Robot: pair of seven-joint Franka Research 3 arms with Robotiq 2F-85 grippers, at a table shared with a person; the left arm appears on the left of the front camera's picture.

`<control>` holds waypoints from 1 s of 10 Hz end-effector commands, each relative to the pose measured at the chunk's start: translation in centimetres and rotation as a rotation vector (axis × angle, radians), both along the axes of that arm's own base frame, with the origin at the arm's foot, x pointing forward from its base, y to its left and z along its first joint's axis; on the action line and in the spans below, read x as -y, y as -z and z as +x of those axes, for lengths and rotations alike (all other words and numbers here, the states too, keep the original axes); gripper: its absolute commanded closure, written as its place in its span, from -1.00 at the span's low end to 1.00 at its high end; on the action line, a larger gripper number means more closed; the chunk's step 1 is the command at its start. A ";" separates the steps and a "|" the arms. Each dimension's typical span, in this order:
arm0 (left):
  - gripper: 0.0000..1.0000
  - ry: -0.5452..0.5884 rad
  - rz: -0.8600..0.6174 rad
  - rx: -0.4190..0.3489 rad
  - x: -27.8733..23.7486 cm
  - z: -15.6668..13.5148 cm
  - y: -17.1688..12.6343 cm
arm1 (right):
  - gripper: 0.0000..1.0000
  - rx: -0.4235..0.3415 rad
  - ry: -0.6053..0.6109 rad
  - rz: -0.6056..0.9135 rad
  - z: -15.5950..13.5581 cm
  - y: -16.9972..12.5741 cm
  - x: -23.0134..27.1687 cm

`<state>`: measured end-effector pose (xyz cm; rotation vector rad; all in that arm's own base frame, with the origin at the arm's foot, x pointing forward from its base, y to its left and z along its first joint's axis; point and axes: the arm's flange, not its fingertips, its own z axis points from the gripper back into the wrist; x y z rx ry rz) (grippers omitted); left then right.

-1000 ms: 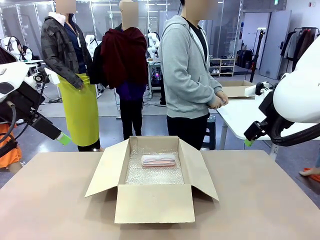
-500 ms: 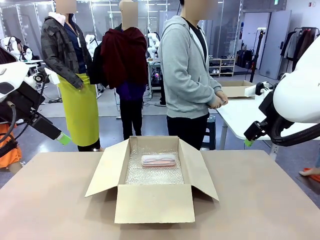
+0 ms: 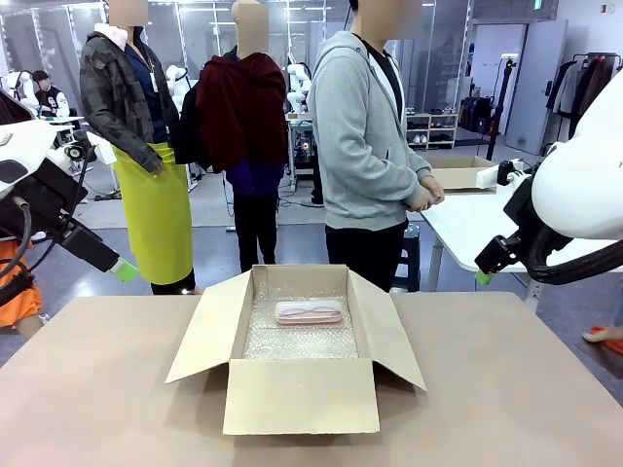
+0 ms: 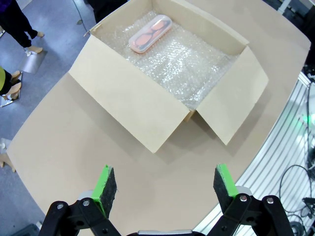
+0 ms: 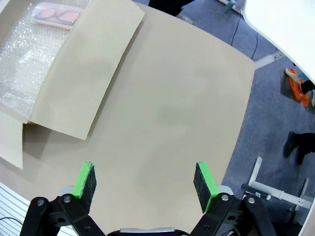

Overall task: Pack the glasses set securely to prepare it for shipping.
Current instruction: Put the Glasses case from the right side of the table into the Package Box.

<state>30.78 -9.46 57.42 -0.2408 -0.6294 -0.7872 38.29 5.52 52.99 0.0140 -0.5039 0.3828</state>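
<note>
- Front view: the pale pink glasses case [image 3: 309, 312] lies flat on bubble wrap [image 3: 297, 342] at the far end of an open cardboard box [image 3: 302, 397], mid-table [image 3: 506, 389], with the side flaps splayed outward
- The left gripper [image 3: 123, 269] hangs high off the table's left side, its green pads spread wide with nothing between them; the right gripper [image 3: 483, 276] hangs high on the right, equally spread and empty
- A person [image 3: 370, 146] in a grey hoodie stands at the far edge, hands clasped, well apart from the box
- By the look of it, packing is part-done: the case is bedded on the wrap but uncovered, and the box is unsealed
- A clean finish likely means one gripper bracing a box wall so the light carton cannot slide, while the other pushes each flap from its outer face, side flaps before the end ones
- Pressure should land on cardboard, not through it onto the clear lid; the case sits off-centre, so loose padding could let it shift in transit
</note>
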 end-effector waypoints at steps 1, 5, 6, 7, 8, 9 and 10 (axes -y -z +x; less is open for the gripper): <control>-1.00 0.011 -0.010 0.017 -0.1 0.1 0.0 | -1.00 0.002 -0.008 -0.005 0.2 -0.1 0.1; -1.00 0.011 -0.010 0.017 -0.1 0.1 0.0 | -1.00 0.002 -0.008 -0.005 0.2 -0.1 0.1; -1.00 0.011 -0.010 0.017 -0.1 0.1 0.0 | -1.00 0.002 -0.008 -0.005 0.2 -0.1 0.1; -1.00 0.011 -0.010 0.017 -0.1 0.1 0.0 | -1.00 0.002 -0.008 -0.005 0.2 -0.1 0.1; -1.00 0.011 -0.010 0.017 -0.1 0.1 0.0 | -1.00 0.002 -0.008 -0.005 0.2 -0.1 0.1; -1.00 0.011 -0.010 0.017 -0.1 0.1 0.0 | -1.00 0.002 -0.008 -0.005 0.2 -0.1 0.1; -1.00 0.011 -0.010 0.017 -0.1 0.1 0.0 | -1.00 0.002 -0.008 -0.005 0.2 -0.1 0.1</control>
